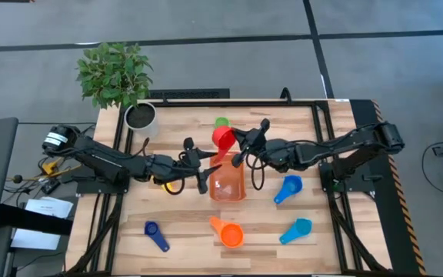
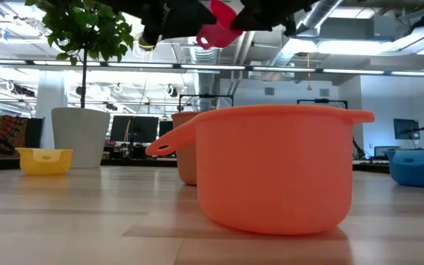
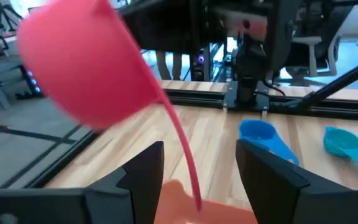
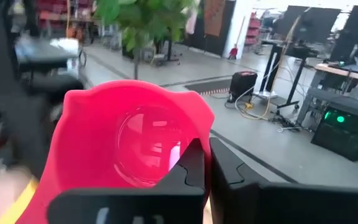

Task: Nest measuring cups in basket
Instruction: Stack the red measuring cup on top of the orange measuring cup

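- Red measuring cup (image 1: 223,138): held in the air above the far end of the basket, pinched at its rim by the right gripper (image 1: 241,146), jaws pressed together on it.
- Left gripper (image 1: 204,171): jaws spread, empty, high above the basket's left edge.
- Basket (image 1: 228,185): orange, mid-bench.
- Green cup (image 1: 221,122): behind the red one.
- Yellow cup (image 1: 171,185): under the left arm.
- Orange cup (image 1: 228,233), dark blue cup (image 1: 155,234), blue cup (image 1: 287,189), light blue cup (image 1: 296,230): loose on the bench (image 1: 183,223).
- Potted plant (image 1: 121,85): far left corner.
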`<state>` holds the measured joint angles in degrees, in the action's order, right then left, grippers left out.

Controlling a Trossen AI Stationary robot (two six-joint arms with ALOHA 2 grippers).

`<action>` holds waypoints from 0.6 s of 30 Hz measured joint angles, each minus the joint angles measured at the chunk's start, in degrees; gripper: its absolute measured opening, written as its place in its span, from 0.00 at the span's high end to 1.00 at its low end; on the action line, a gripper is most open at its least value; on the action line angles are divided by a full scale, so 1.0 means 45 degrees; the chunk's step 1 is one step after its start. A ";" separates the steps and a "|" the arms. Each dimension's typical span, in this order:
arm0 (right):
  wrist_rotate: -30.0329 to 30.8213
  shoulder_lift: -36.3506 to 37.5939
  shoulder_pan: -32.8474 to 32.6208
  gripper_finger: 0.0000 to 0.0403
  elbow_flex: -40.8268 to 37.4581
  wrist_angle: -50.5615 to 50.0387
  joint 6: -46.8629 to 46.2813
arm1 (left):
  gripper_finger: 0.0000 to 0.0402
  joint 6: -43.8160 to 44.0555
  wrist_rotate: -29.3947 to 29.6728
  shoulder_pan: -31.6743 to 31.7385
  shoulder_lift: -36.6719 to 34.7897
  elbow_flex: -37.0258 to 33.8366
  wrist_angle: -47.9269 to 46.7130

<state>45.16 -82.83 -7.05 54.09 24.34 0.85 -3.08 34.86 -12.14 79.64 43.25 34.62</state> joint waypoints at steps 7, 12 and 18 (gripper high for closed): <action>0.0127 0.0155 -0.0460 0.96 0.0343 -0.0078 0.0721 | 0.66 0.0894 0.0458 0.0070 0.0035 0.0368 -0.1166; 0.0213 0.0181 -0.0678 0.96 0.0344 -0.0152 0.1045 | 0.96 0.0838 0.0092 -0.0054 -0.0026 0.0383 -0.1177; 0.0216 0.0209 -0.0764 0.85 0.0357 -0.1913 0.1243 | 0.99 0.2123 -0.0389 -0.0098 -0.0280 0.0368 -0.1924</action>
<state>46.13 -81.89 -10.49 55.70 15.73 6.44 6.47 33.11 -12.58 78.38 44.90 25.96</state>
